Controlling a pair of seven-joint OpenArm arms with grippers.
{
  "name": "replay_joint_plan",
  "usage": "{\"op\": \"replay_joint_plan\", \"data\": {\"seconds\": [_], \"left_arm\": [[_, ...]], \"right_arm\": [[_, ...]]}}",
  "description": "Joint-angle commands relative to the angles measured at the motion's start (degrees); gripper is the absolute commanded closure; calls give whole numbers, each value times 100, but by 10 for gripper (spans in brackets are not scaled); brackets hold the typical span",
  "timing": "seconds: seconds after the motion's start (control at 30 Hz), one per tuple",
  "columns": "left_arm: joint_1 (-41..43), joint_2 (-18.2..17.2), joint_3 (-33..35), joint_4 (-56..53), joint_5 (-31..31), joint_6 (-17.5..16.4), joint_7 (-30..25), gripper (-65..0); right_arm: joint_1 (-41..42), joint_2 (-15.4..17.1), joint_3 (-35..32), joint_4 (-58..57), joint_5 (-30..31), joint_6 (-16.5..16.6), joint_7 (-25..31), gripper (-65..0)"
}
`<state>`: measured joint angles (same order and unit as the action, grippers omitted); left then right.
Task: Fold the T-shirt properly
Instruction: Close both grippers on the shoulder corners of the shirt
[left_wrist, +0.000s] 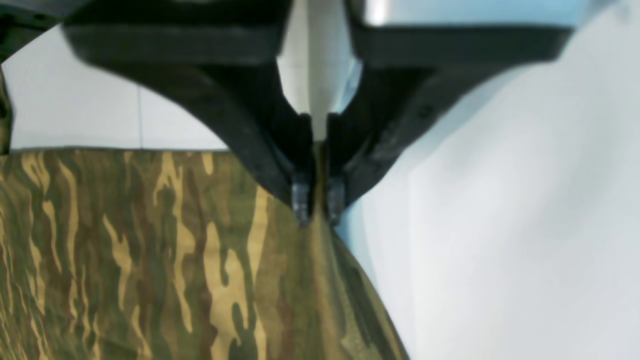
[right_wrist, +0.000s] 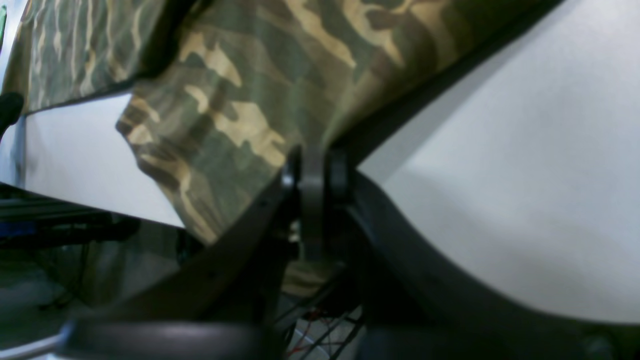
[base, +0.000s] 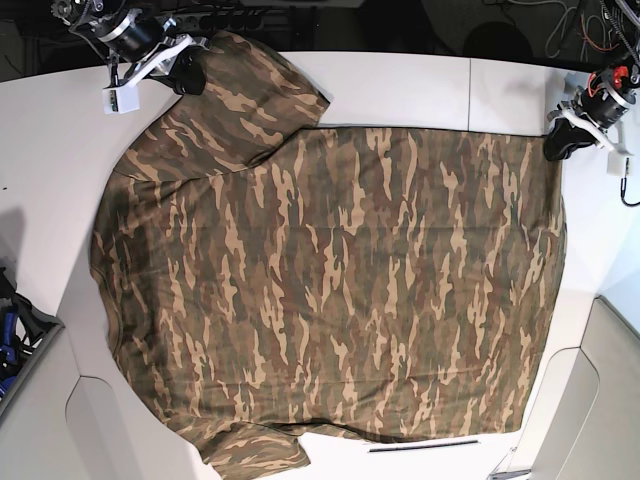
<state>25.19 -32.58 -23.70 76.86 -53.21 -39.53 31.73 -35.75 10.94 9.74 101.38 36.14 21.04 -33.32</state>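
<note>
Shirt: the T-shirt (base: 330, 290) lies spread flat over most of the white bench (base: 400, 85), reaching from the left edge nearly to the right edge, with one sleeve pointing to the far left corner and another at the near edge.
Left end effector: the left end effector (left_wrist: 318, 202) sits at the far right corner of the bench, its two black fingers pinched together on a corner of the shirt's hem, the cloth rising in a ridge into them.
Right end effector: the right end effector (right_wrist: 314, 172) is at the far left corner, closed tight on the edge of the sleeve there, the cloth lifted off the bench.
</note>
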Motion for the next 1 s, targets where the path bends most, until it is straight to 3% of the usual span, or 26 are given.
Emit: {"op": "replay_joint_plan", "data": {"seconds": [0.0, 0.13, 0.23, 0.43, 0.6, 0.83, 0.97], "left_arm": [[20, -155, -83, 79, -111, -47, -20, 0], [22, -223, -341, 229, -365, -47, 160, 0], [28, -221, -651, 424, -516, -47, 461, 0], [17, -223, -892, 999, -984, -47, 706, 0], [-258, -219, -890, 1250, -782, -47, 463, 0], [-800, -214, -887, 994, -409, -47, 387, 0], [-1202, -201, -850, 758, 101, -47, -9, 0]], "right_arm": [[-13, 11, 66, 151, 28, 81, 22, 0], [-20, -35, 302, 527, 68, 498, -164, 0], [-17, -35, 549, 870, 374, 494, -654, 0], [22, -35, 1108, 1390, 916, 553, -719, 0], [376, -35, 1381, 1534, 1069, 686, -721, 0], [1211, -33, 1403, 1344, 857, 686, -723, 0], [1867, -31, 1403, 866, 627, 688, -723, 0]]}}
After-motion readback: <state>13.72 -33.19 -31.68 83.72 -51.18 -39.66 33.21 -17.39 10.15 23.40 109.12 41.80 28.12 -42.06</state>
